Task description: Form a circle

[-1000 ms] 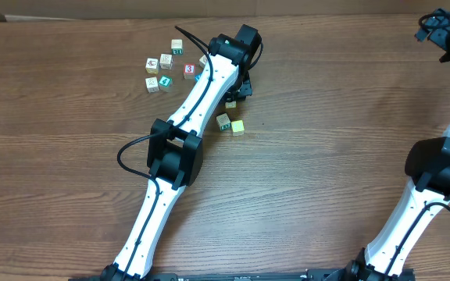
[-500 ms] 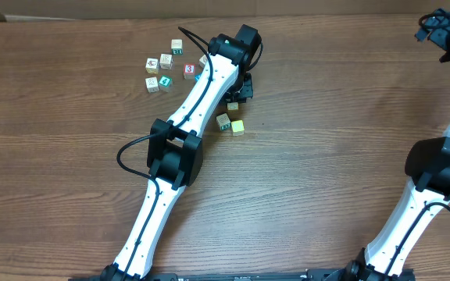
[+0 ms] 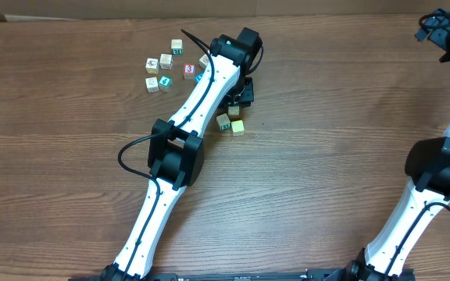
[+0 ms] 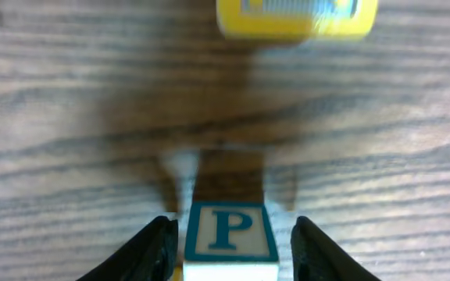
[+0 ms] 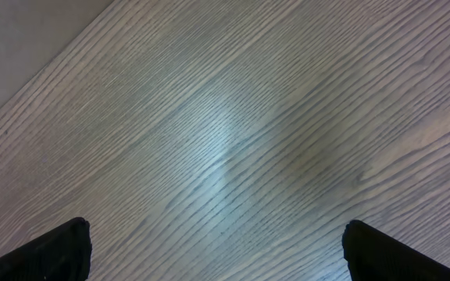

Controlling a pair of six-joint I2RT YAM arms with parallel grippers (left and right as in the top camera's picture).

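Teal "P" on white cube (image 4: 230, 232); "3" on red cube (image 3: 189, 69).

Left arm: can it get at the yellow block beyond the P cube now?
Probably, after lifting clear: the left tool, jaws open, straddles the P cube, short of the yellow block. Between them, only bare table.

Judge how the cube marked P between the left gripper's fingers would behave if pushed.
The P cube looks rigid with flat faces, so it should slide rather than roll. The table seems smooth, so a push probably shifts it easily. Sitting low and square, it is unlikely to tip.
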